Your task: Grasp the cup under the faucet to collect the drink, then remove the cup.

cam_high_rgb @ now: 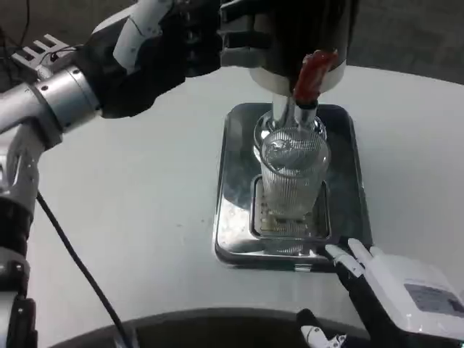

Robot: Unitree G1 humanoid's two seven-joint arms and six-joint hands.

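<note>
Right hand [395, 290] near cup [293, 174]

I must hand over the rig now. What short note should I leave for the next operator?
Left robot hand: raised beside the dispenser, seems to touch it; a grip cannot be confirmed.
Right robot hand: low at the tray's near right corner, open, holding nothing.
Cup: upright on the tray under the red-handled faucet.
Done: cup in place.
Left: fill it, grasp it, remove it.
</note>
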